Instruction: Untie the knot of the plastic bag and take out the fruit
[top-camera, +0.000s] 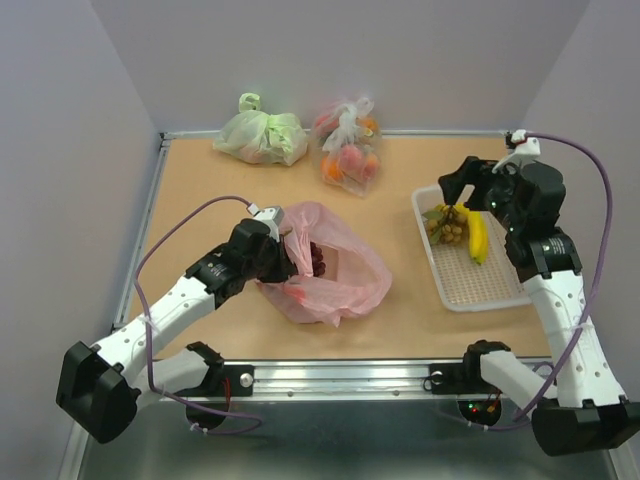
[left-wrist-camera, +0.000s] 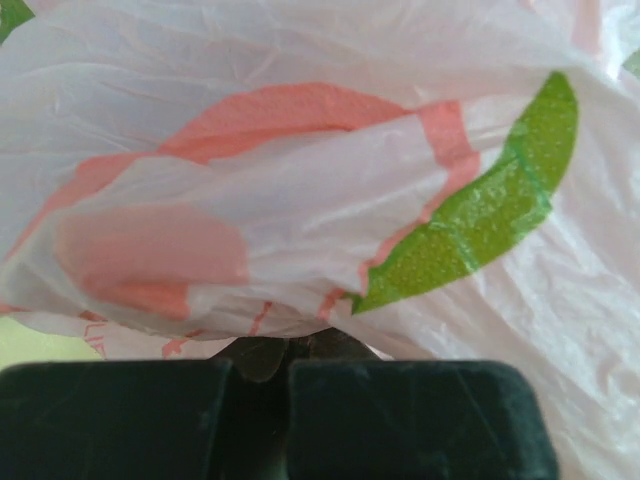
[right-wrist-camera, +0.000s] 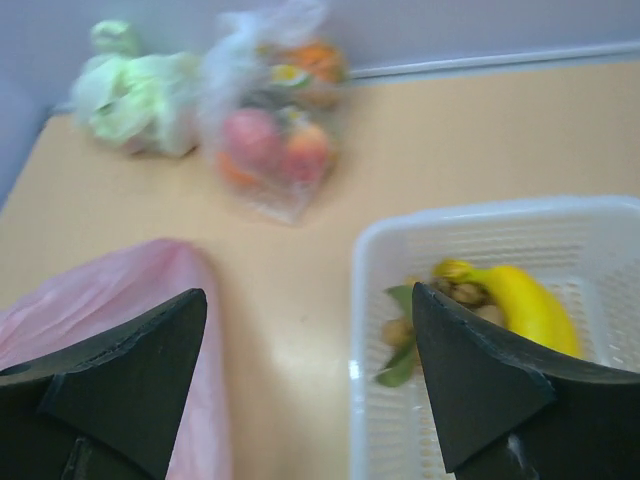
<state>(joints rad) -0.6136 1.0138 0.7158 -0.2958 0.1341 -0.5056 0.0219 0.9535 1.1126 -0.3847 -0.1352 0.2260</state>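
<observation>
The pink plastic bag (top-camera: 335, 280) lies at mid-table with its mouth open; no knot shows. A dark purple grape bunch (top-camera: 316, 258) sits inside the mouth. My left gripper (top-camera: 292, 250) is at the bag's left rim, and in the left wrist view its jaws (left-wrist-camera: 290, 348) are closed on the pink film (left-wrist-camera: 300, 180), which fills the frame. My right gripper (top-camera: 455, 187) hangs open and empty (right-wrist-camera: 308, 292) over the left edge of the white tray (top-camera: 490, 295). A yellow banana (top-camera: 477, 235) and tan-brown longans (top-camera: 446, 225) lie in the tray.
A pale green bag (top-camera: 262, 135) and a clear bag of orange-red fruit (top-camera: 350, 150) stand at the back edge; both also show in the right wrist view, the green bag (right-wrist-camera: 135, 95) left of the clear bag (right-wrist-camera: 275, 130). Walls close the table's sides and back.
</observation>
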